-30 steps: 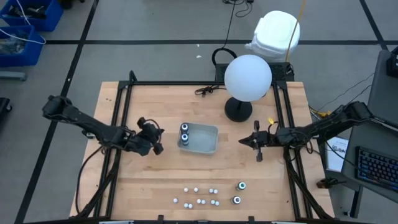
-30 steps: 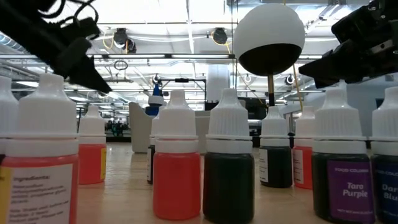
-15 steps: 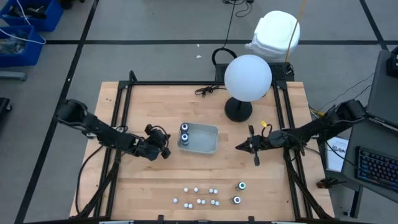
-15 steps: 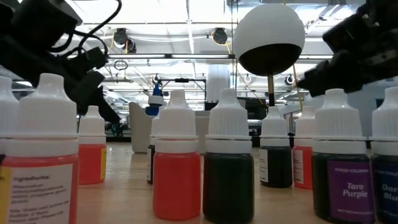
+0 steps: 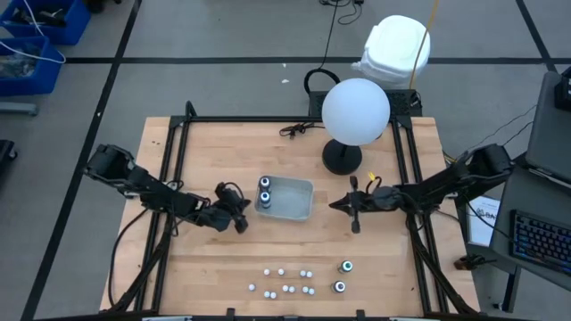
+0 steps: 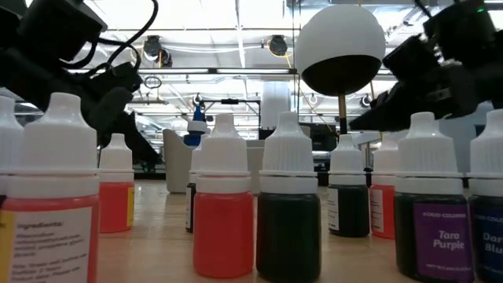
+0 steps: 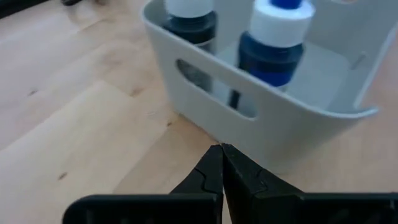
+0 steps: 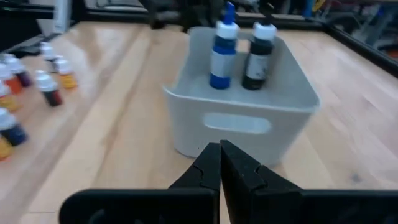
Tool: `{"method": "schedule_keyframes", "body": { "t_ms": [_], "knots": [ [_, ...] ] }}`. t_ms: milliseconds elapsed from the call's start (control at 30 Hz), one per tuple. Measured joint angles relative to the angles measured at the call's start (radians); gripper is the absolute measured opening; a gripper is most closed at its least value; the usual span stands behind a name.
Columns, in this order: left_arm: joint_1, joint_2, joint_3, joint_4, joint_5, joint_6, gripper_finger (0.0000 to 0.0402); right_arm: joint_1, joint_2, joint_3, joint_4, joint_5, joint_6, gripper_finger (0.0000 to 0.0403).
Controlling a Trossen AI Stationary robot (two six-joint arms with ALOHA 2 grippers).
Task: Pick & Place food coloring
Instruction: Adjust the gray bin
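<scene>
While from above we see only pale caps at 6 o'clock, our empty, closed left claw and right claw flank the tray holding two bottles.

pale grey tray, white-capped blue bottle
</scene>
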Motion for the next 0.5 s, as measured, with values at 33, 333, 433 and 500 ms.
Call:
{"method": "schedule_keyframes", "body": {
  "t_ms": [33, 333, 433, 500],
  "knots": [
    [0.000, 0.000, 0.003, 0.006, 0.010, 0.008, 0.0007, -0.009, 0.005, 0.000, 0.001, 0.000, 0.008, 0.0000],
    [0.000, 0.000, 0.047, 0.003, 0.047, 0.059, 0.0004, -0.036, 0.016, 0.001, 0.001, -0.002, 0.025, 0.0000],
    [0.000, 0.000, 0.055, 0.005, 0.067, 0.076, 0.0004, -0.036, 0.016, 0.002, 0.001, -0.002, 0.024, 0.0000],
    [0.000, 0.000, 0.055, 0.003, 0.067, 0.072, 0.0006, -0.036, 0.016, 0.002, 0.001, -0.002, 0.024, 0.0000]
  ]
}}
